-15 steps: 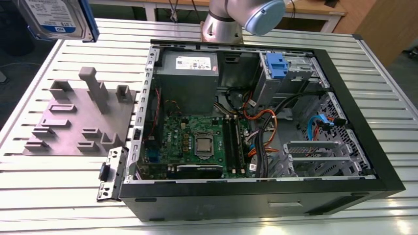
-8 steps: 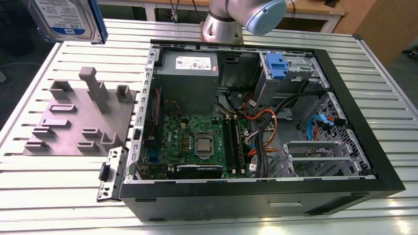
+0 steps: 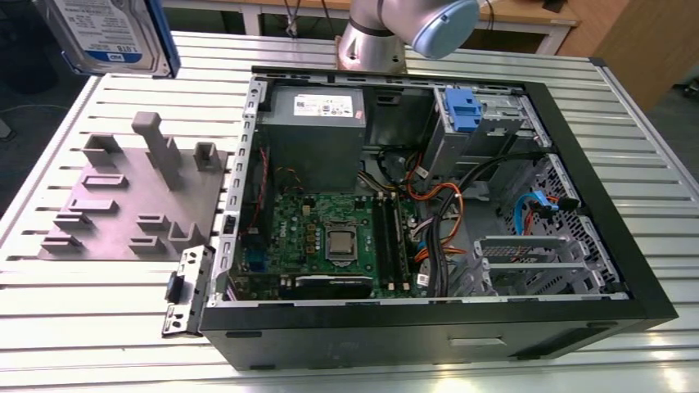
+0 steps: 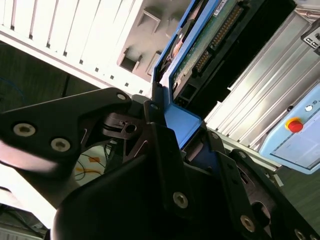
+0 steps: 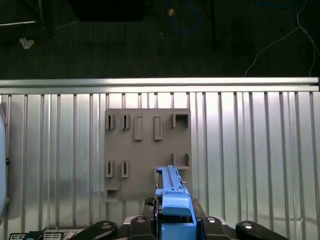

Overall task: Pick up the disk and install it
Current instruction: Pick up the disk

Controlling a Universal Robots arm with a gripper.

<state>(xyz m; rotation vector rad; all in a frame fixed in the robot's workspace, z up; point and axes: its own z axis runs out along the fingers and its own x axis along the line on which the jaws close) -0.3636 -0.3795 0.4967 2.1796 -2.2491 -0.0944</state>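
In the exterior view the disk (image 3: 110,33) hangs in the air at the upper left, above the table's far left corner, label side facing the camera and its top cut off by the frame. It is a silver drive with a white-and-blue label in a blue carrier. In the second wrist view my gripper (image 4: 180,125) is shut on the blue carrier end of the disk (image 4: 210,40), whose green circuit-board side shows. The first wrist view has the disk (image 5: 170,182) edge-on between my gripper's (image 5: 173,217) black fingers, over the grey fixture plate (image 5: 147,150).
An open black computer case (image 3: 611,246) lies on the slatted metal table (image 3: 87,327), with a motherboard (image 3: 327,237), a grey power supply (image 3: 314,123) and a fixed blue caddy (image 3: 464,110). The grey fixture plate (image 3: 131,196) with upright pegs sits left of the case.
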